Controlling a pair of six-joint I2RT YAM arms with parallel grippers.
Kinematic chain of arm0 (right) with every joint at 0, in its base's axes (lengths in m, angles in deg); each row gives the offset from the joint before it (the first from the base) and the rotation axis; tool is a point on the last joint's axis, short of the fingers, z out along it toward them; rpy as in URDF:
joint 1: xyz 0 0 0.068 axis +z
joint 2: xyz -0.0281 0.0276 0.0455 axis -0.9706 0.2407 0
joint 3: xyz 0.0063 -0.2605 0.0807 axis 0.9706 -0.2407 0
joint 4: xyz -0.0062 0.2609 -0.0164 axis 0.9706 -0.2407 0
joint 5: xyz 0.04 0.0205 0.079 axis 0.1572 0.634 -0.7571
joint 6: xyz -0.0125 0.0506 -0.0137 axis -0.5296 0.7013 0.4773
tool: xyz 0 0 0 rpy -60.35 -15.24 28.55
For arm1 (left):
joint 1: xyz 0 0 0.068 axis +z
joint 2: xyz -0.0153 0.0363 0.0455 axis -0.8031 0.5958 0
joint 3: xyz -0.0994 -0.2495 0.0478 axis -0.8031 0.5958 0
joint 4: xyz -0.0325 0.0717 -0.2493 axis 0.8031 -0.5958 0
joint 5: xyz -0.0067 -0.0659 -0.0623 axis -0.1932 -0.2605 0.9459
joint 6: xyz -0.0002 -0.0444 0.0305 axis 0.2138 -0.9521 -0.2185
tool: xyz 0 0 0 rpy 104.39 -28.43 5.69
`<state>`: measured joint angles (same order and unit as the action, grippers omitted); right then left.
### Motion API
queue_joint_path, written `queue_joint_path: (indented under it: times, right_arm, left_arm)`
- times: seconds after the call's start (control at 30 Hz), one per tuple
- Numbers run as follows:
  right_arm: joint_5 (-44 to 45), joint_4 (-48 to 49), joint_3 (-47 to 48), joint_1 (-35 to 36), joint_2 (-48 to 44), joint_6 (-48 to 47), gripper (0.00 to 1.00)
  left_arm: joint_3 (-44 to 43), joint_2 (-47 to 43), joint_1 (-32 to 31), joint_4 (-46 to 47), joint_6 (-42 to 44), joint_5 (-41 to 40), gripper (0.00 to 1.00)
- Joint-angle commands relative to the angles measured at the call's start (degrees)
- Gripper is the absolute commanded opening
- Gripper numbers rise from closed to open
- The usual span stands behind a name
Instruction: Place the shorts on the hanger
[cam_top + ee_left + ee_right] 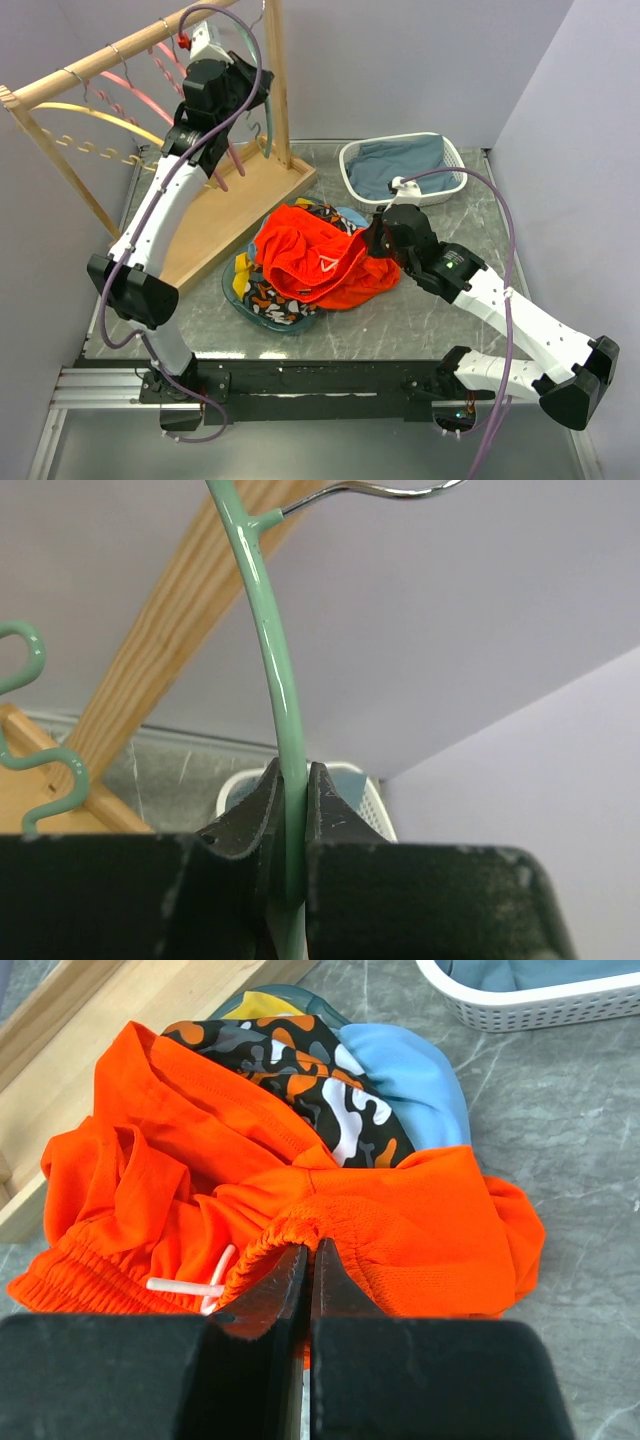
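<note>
The orange-red shorts (315, 260) lie bunched in the table's middle on a patterned garment. In the right wrist view the shorts (400, 1220) fill the centre, with the white drawstring (190, 1282) at left. My right gripper (372, 240) is shut on the elastic waistband, and it also shows in the right wrist view (309, 1255). My left gripper (243, 85) is up at the rack, shut on the pale green hanger (278, 660). In the left wrist view the gripper (292, 785) pinches the hanger's arch; the metal hook (390, 490) is at the top.
A wooden rack (110, 60) with pink hangers (125, 85) and a yellow hanger (90, 112) stands at back left on a wooden base (245, 205). A white basket (352, 160) with blue-grey cloth (400, 165) is at the back. A patterned garment (270, 295) lies under the shorts.
</note>
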<state>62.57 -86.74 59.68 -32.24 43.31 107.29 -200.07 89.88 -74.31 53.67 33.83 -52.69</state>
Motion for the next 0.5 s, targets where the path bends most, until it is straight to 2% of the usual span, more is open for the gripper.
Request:
queue_joint_path:
  times: [0.0, 0.27, 0.47]
  right_arm:
    - [2.46, 0.87, 2.33, -0.33, -0.98, -0.86, 0.00]
    - [3.96, 0.69, 2.42, -0.33, -1.07, -1.30, 0.00]
    - [4.84, 0.52, 2.50, -0.33, -1.51, -1.65, 0.00]
  left_arm:
    - [4.18, -7.05, -0.73, 7.43, 1.46, 4.33, 0.01]
    - [10.25, -11.80, -2.23, 9.55, 1.38, 8.55, 0.01]
    - [15.34, -16.63, -6.09, 7.97, 1.11, 9.25, 0.01]
